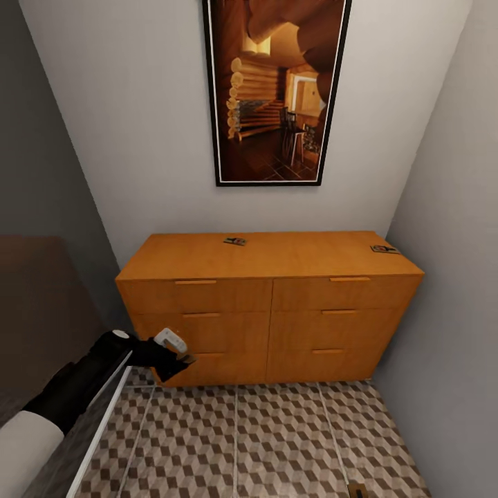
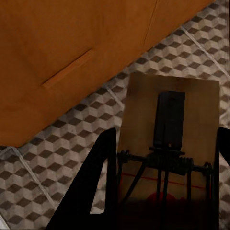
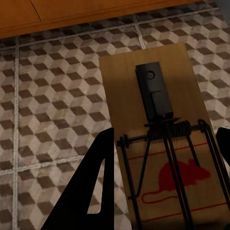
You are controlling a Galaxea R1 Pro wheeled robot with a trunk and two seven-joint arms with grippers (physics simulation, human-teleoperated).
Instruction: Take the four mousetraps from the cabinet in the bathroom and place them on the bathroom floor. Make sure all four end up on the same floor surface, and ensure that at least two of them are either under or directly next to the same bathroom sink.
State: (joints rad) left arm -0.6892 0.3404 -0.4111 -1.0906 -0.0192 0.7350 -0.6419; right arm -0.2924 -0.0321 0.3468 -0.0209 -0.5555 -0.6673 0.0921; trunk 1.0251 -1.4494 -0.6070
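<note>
Head view: two traps sit on the cabinet (image 1: pixel 270 304) top — one (image 1: pixel 235 241) at 12 o'clock, one (image 1: pixel 384 249) at 2. Left wrist: left gripper (image 2: pixel 163 177) clamps a trap (image 2: pixel 170 129) above the floor (image 2: pixel 67 158). Right wrist: right gripper (image 3: pixel 165 177) clamps another (image 3: pixel 158 120) — either could slip and land far from the sink

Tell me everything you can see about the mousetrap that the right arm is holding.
The mousetrap is a flat rectangular board of tan wood. A dark metal plate runs down its middle to a coiled spring, from which thin dark wires reach across the board. A red mouse silhouette and red lines are printed near the spring end. It sits between the black fingers of the right gripper, jaws closed on its edges, held above the cube-patterned floor tiles, near the base of the orange-brown cabinet.
</note>
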